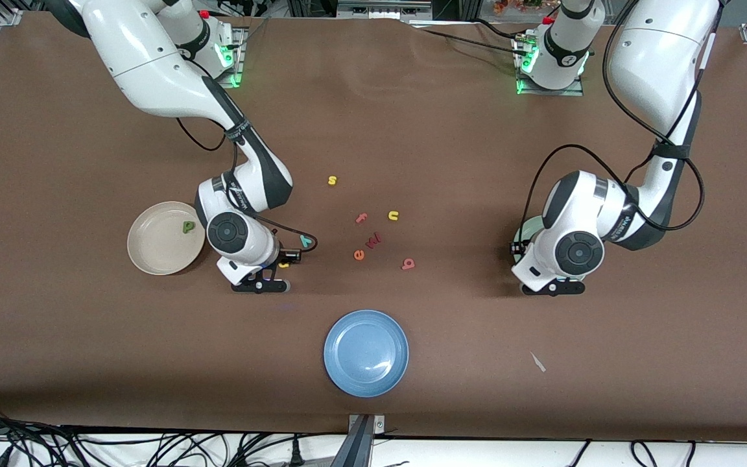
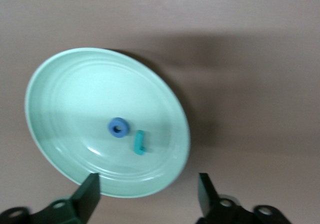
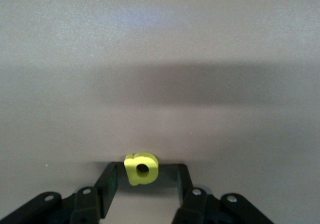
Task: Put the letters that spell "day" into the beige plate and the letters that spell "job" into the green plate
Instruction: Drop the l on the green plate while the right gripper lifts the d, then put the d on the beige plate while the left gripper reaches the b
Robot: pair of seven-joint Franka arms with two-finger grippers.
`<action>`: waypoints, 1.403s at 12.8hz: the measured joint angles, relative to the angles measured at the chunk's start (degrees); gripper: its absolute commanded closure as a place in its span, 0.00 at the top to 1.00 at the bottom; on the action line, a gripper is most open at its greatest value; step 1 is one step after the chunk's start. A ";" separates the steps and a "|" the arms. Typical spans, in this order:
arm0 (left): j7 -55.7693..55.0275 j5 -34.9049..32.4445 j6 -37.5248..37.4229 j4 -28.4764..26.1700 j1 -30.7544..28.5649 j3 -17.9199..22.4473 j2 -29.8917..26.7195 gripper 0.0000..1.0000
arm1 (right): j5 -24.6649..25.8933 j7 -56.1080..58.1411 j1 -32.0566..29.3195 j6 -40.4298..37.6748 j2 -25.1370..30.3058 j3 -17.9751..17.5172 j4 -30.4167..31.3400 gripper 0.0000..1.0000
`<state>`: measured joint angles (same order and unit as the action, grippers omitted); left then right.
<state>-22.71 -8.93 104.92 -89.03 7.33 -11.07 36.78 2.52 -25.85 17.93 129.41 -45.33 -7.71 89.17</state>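
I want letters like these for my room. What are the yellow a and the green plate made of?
The yellow a, between the right gripper's fingers, looks like soft matte foam: thick, rounded edges, no shine. The green plate, under the open left gripper, looks like smooth hard plastic or glazed ceramic: soft sheen, molded rings. I cannot tell which.

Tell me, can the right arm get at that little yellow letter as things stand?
Probably yes: the yellow "a" sits on the table between the right gripper's fingers, which are apart, with nothing in the way.
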 measured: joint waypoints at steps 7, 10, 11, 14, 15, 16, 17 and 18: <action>-8.85 4.72 6.24 2.97 9.09 -1.76 3.60 1.00 | 0.06 -0.03 -0.02 -0.10 -0.17 0.11 -0.93 0.09; -9.15 5.26 8.64 3.57 8.65 -1.55 4.57 1.00 | 0.11 0.03 -0.19 -1.50 -0.06 0.24 -2.53 0.09; -9.18 6.69 10.27 3.64 8.56 -1.55 4.77 1.00 | 0.21 0.66 -0.44 -3.34 0.30 0.44 -3.27 0.09; -10.13 8.72 13.70 3.65 9.61 -1.74 6.04 1.00 | 0.22 5.01 -1.16 -11.87 3.80 3.27 -3.95 0.09; -12.81 8.74 16.13 3.65 10.91 -1.76 6.71 1.00 | 0.22 6.74 -1.42 -14.27 5.34 4.35 -3.72 0.09; -16.02 8.74 18.80 3.67 12.33 -1.76 7.36 1.00 | 0.21 8.29 -1.56 -15.86 7.16 5.54 -2.77 0.09; -19.05 8.74 21.19 3.68 13.78 -1.72 7.90 1.00 | 0.21 9.22 -1.62 -16.50 9.21 6.83 -0.72 0.09; -22.41 8.74 23.01 3.68 15.26 -1.50 8.39 1.00 | 0.21 10.32 -1.66 -16.49 11.42 8.36 2.22 0.09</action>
<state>-45.12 -0.19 127.93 -85.35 22.59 -12.58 45.17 2.73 -15.53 16.27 112.92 -33.91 0.65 91.39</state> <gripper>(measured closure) 0.000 0.722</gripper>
